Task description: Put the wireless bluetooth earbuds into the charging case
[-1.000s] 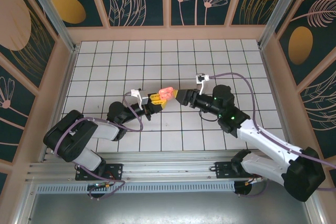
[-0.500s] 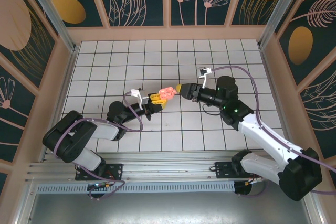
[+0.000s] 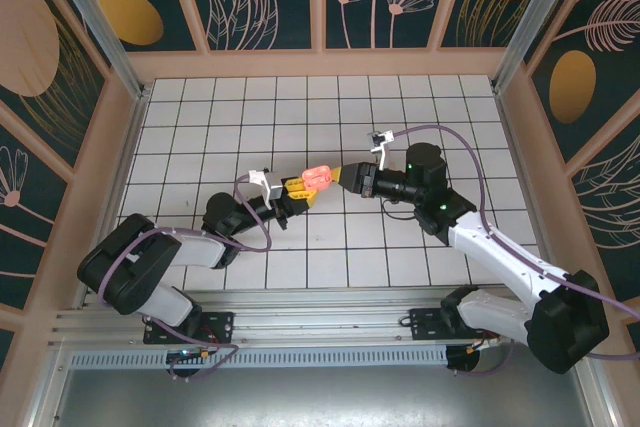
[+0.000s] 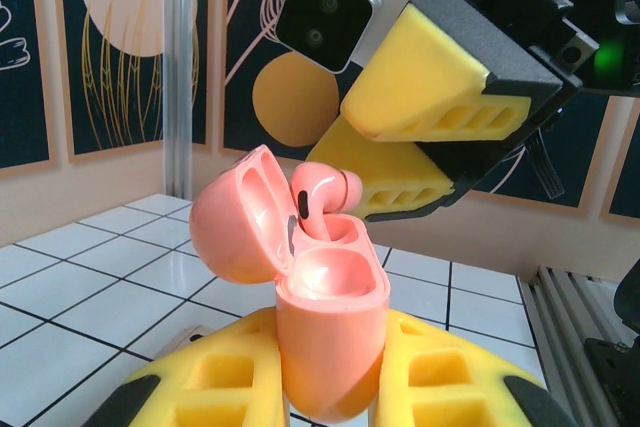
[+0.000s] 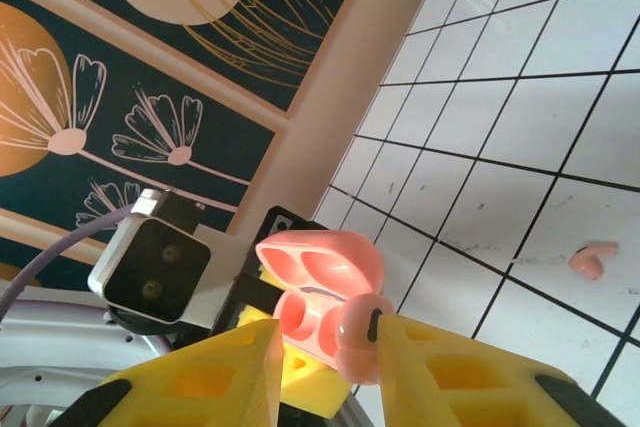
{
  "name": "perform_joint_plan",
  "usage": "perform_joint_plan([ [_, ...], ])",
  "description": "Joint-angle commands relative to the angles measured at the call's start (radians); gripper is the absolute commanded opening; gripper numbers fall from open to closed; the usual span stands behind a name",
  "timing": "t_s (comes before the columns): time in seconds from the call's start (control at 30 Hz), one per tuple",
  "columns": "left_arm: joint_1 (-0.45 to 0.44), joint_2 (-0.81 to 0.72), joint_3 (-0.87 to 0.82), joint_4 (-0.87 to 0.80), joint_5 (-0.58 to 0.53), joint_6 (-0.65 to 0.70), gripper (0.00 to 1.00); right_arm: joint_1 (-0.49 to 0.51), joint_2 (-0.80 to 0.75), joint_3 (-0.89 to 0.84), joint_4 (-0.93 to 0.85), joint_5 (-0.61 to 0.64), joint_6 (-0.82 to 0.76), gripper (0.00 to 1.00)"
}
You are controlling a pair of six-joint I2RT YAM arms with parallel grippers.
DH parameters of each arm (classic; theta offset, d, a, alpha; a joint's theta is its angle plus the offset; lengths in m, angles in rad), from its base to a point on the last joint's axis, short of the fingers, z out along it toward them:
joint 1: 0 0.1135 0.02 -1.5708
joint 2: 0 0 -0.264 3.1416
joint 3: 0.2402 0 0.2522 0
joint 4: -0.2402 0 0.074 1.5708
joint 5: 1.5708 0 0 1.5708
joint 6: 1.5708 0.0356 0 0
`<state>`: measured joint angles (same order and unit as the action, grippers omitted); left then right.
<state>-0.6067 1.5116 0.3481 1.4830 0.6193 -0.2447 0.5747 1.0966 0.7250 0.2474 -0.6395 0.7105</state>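
Your left gripper (image 3: pixel 299 190) is clamped tight on the lower half of the coral charging case (image 4: pixel 330 327). It holds the case upright above the white-tiled desk (image 3: pixel 250 117), around the middle of the desk in the overhead view. In the left wrist view, a yellow finger (image 4: pixel 195 382) presses on each side of the case body. The lid (image 4: pixel 240 222) is hinged open and tipped back to the left, so the sockets are exposed.

A coral earbud (image 4: pixel 322 192) stands in the rear socket as that view shows it. Its stem is down inside and its rounded head pokes above the rim, so it is not seated flush.

Your right gripper (image 3: pixel 344 176) points in from the right, its tips at the open top of the case, nose to nose with the left gripper. Its jaws stand close together but not fully closed. In the right wrist view, the earbud rests against the inner face of the finger on the right of that view (image 5: pixel 470 377), with a narrow gap toward the other finger. You cannot tell from these views whether the earbud is pinched or only touched on one side.

A second earbud (image 5: pixel 592 259), pale pink, lies loose on a desk tile, well apart from the case.
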Motion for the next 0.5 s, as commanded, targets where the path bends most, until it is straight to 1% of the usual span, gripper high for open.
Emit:
perform_joint_plan([
  [0.0,0.007,-0.02,0.016,0.01,-0.002,0.019,0.02,0.001,-0.004,0.007,0.056,-0.046,0.014,0.29],
  [0.2,0.006,-0.014,0.023,0.008,-0.004,0.019,0.02,0.018,-0.013,0.008,0.023,-0.045,0.007,0.28],
  [0.47,0.005,-0.028,0.02,-0.007,-0.005,0.027,0.02,0.042,-0.004,0.008,0.031,-0.031,0.012,0.27],
])
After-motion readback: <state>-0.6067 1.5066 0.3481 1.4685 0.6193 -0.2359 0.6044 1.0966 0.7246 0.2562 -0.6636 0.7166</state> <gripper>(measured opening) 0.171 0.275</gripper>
